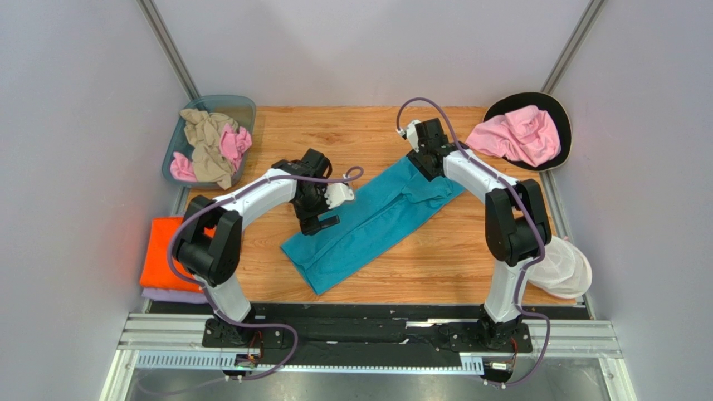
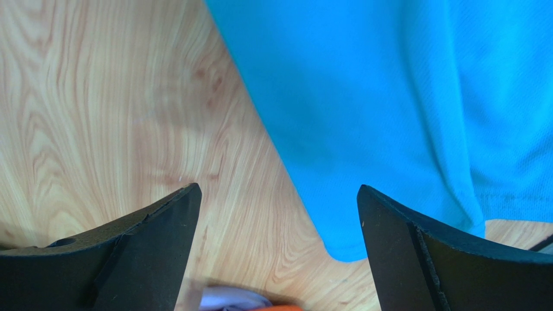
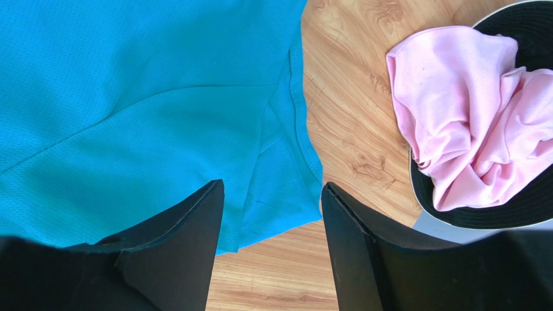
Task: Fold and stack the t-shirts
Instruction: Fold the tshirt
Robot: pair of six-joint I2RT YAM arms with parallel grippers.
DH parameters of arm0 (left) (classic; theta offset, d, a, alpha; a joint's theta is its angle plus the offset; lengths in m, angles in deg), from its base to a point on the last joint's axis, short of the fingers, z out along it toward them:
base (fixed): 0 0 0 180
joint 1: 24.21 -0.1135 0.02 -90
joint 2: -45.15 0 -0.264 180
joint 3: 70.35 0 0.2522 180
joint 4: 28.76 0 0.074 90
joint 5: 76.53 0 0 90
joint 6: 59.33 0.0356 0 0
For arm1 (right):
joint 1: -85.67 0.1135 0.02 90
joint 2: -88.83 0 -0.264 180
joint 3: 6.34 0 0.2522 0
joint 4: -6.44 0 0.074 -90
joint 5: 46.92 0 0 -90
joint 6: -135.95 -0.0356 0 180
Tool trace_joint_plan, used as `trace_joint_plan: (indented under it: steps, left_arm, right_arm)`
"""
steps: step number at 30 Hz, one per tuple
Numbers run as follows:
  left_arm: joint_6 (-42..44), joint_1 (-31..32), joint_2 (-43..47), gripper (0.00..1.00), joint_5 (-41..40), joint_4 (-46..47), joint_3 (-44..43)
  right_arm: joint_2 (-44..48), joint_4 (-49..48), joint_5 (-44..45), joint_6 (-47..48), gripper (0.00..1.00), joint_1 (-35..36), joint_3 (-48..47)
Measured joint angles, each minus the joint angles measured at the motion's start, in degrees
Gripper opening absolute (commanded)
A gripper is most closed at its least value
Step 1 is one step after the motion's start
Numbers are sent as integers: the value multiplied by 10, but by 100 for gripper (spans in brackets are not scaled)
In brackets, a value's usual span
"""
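Observation:
A teal t-shirt [image 1: 372,221] lies folded into a long strip, diagonal across the middle of the wooden table. My left gripper [image 1: 322,219] is open and empty above the strip's left edge; the left wrist view shows the teal cloth [image 2: 389,97] ahead of the open fingers. My right gripper [image 1: 421,159] is open and empty over the strip's far right end, whose hem [image 3: 285,194] lies between the fingers. A folded orange shirt [image 1: 167,251] sits on a folded lilac one [image 1: 171,295] at the table's left edge.
A teal bin [image 1: 209,138] at the back left holds crumpled beige and pink shirts. A black round basket [image 1: 556,117] at the back right holds a pink shirt [image 3: 467,110]. A white mesh basket [image 1: 562,267] stands at the right edge.

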Motion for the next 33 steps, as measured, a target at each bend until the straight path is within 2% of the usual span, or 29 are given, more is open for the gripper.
trace_joint_plan:
  steps: [16,25,33]
  left_arm:
    - [8,111,-22,99,-38,47,6]
    - [9,122,-71,99,-80,82,10]
    - [14,138,-76,99,-105,89,8]
  right_arm:
    - [-78,1,5,5,61,-5,-3]
    - [-94,-10,10,17,61,-10,-18]
    - [-128,-13,15,24,61,-10,-64]
